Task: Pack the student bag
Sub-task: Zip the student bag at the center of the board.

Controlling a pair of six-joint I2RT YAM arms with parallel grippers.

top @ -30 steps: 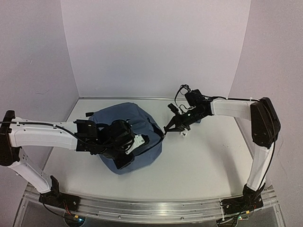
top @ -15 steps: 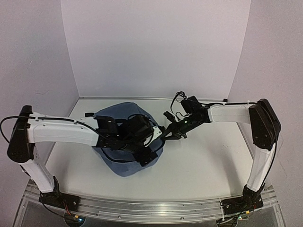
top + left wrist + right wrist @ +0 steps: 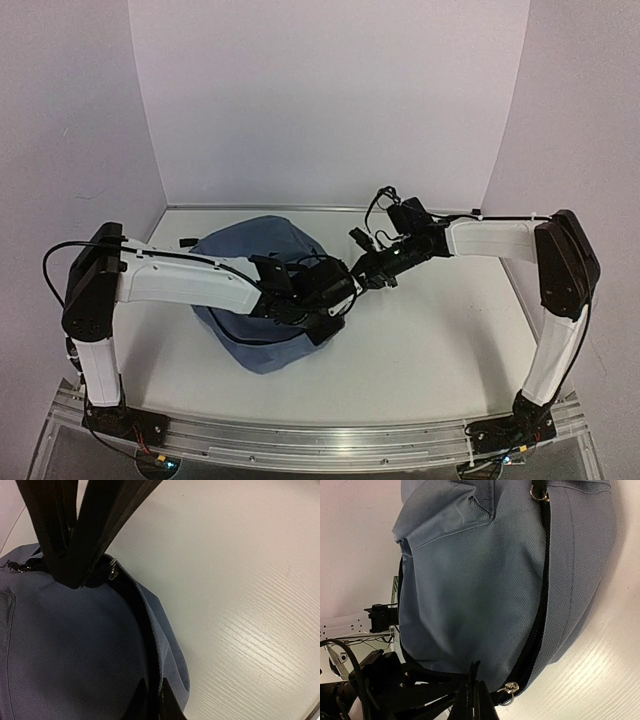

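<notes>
Where a second ago they sat over the middle of the pack, the left fingers have now reached across to its right-hand rim, with the white left arm drawn out long over the fabric. On the way they came together. The wrist view shows the two black tips meeting in a narrow V on the dark zip line, some way down from a small metal zip pull. I judge that they pinch the bag's edge there, though the exact bit caught is hidden under them.

The soft slate-blue fabric student bag lies on the white desk, left of centre, with its rounded bulk under the left arm. Its black zip runs along its side.

At the bag's right edge the right fingers are pressed fully together, tips at the zip tape next to a silver ring pull. Whether they grip the tape I cannot tell. They have edged in closer to the bag than before.

Both sets of fingers now meet at one stretch of zip. That reads as a fresh hold, one side steadying the cloth so the other can draw the slider. Whether the zip is to be opened or closed cannot be told from here.
</notes>
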